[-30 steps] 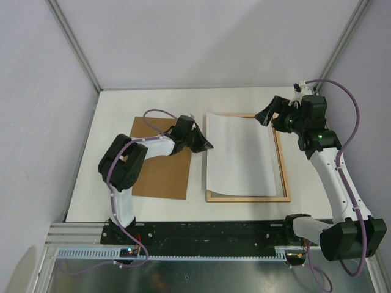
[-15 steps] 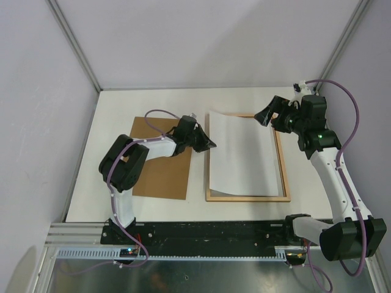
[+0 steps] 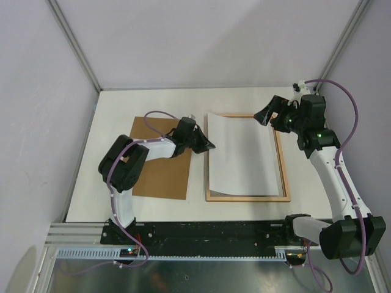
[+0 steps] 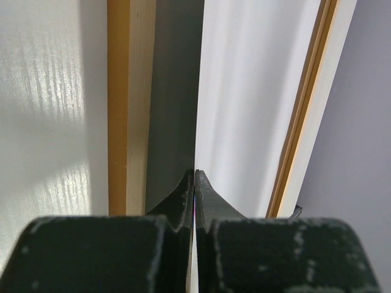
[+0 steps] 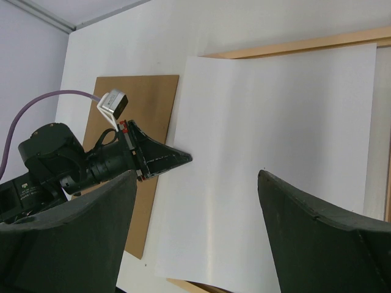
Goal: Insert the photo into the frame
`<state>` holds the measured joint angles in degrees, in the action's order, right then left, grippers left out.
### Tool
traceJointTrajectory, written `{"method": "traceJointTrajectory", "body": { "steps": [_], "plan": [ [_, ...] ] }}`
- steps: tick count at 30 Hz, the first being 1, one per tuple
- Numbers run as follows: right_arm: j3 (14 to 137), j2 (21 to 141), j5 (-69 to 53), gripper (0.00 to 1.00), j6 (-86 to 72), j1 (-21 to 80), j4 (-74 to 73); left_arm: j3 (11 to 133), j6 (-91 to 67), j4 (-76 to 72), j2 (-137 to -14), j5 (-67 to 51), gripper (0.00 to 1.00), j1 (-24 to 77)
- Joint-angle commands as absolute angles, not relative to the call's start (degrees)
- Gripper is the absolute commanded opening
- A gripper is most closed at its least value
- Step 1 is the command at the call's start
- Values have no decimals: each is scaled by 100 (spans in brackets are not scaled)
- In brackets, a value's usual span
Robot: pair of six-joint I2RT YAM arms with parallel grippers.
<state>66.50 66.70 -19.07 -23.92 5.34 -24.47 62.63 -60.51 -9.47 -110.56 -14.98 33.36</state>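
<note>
The photo (image 3: 240, 154) lies white side up over the wooden frame (image 3: 283, 165), its left edge lifted above the frame's left rail. My left gripper (image 3: 211, 146) is shut on that left edge; in the left wrist view the sheet (image 4: 256, 97) runs away from the closed fingertips (image 4: 208, 192), with the frame's rail (image 4: 129, 104) to their left. My right gripper (image 3: 267, 116) is open and empty, hovering above the frame's far right corner. In the right wrist view the photo (image 5: 275, 152) lies between its spread fingers (image 5: 317, 244). The picture side is hidden.
A brown backing board (image 3: 160, 168) lies flat to the left of the frame, under my left arm, and shows in the right wrist view (image 5: 134, 116). White walls and metal posts enclose the table on three sides.
My left gripper, holding the photo's left edge, has shifted the sheet slightly right and back over the frame. The right arm has barely moved.
</note>
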Motion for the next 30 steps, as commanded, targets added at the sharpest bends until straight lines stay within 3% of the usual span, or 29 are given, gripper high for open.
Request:
{"method": "traceJointTrajectory", "body": {
  "steps": [1,30],
  "plan": [
    [6740,6721,-2012,84,-2408,549,-2217,6377,-6082,-1202,-10903,-1319,0,3435],
    [6772,6778,-1951,84,-2373,624,-2241,6919,-6156,-1301,-11465,-1281,0,3743]
  ]
}}
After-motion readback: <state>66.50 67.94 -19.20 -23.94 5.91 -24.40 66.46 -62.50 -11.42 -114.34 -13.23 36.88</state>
